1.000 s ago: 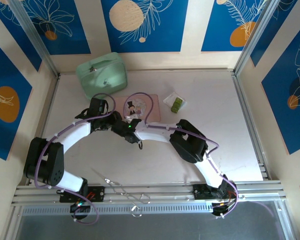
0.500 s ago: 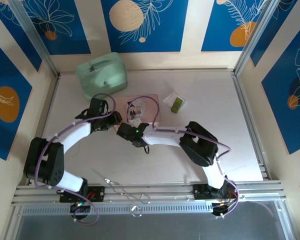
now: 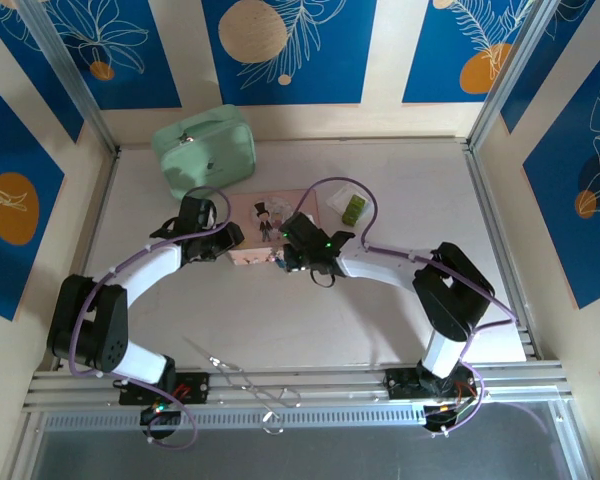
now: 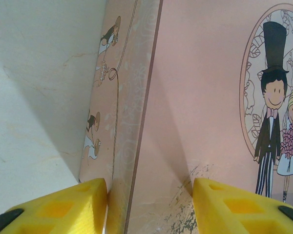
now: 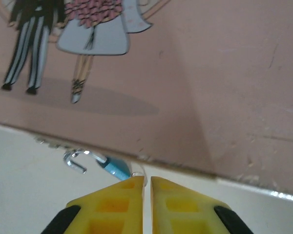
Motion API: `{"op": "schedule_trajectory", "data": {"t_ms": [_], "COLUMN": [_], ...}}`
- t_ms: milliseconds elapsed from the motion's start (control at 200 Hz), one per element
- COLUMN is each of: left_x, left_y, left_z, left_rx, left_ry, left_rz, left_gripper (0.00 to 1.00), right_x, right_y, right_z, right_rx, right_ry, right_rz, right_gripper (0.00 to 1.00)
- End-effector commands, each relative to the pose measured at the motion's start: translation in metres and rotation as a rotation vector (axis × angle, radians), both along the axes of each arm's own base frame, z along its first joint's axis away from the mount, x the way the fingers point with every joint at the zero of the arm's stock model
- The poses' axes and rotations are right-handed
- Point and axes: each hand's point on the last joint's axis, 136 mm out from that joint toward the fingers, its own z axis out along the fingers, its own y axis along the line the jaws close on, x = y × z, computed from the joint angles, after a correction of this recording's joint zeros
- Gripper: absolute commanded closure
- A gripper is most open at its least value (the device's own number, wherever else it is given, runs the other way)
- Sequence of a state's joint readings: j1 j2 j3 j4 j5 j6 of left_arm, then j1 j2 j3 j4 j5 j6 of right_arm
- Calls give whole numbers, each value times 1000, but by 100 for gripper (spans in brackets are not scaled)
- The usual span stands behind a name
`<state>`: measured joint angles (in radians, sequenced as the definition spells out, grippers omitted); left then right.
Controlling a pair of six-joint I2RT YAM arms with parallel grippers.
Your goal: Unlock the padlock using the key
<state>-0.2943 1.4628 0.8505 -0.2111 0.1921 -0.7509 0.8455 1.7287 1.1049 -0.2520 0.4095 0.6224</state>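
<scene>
Shifted a little to the right since a second ago with the right arm (image 3: pixel 390 262), staying by the near edge of the pink tin (image 3: pixel 246 214). Now sits with the right jaws pressed almost together, leaving a thin slit between the yellow pads (image 5: pixel 124 192). Cannot tell whether anything thin is pinched there.

Points straight at the padlock (image 5: pixel 112 167), which lies on the pale surface (image 3: pixel 420 180) hard against the tin's near wall. Shows a silvery hooked shackle to the left and a small blue part right at the pad tips.

Held as before on the left arm (image 3: pixel 155 262), with the left jaws straddling the tin's left edge, one pad against the side wall and the other on the lid. Seemingly steadies it.

Reads as closing in on the lock, with no key made out and the shackle sprung open.

Matte pink lid with a printed cartoon bride and groom, scuffed and scratched near the rim. Smooth, faintly veined surface. Blocky, recessed, plastic-looking pads.
</scene>
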Motion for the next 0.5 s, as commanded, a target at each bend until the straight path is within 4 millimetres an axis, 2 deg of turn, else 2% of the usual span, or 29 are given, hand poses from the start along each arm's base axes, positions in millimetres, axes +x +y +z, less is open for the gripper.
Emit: {"op": "schedule_trajectory", "data": {"t_ms": [0,495], "left_x": [-2,-2], "left_y": [-3,-4], "left_z": [0,-2], "left_rx": [-25,-34], "left_ry": [8,16], "left_rz": [-15,-19], "left_gripper": [51,52], "right_x": [-3,5], "right_y": [17,18], "right_z": [-11,-38], "right_rx": [128,127], "right_ry": [71,113], "right_rz": [24,6], "right_gripper": [90,90]}}
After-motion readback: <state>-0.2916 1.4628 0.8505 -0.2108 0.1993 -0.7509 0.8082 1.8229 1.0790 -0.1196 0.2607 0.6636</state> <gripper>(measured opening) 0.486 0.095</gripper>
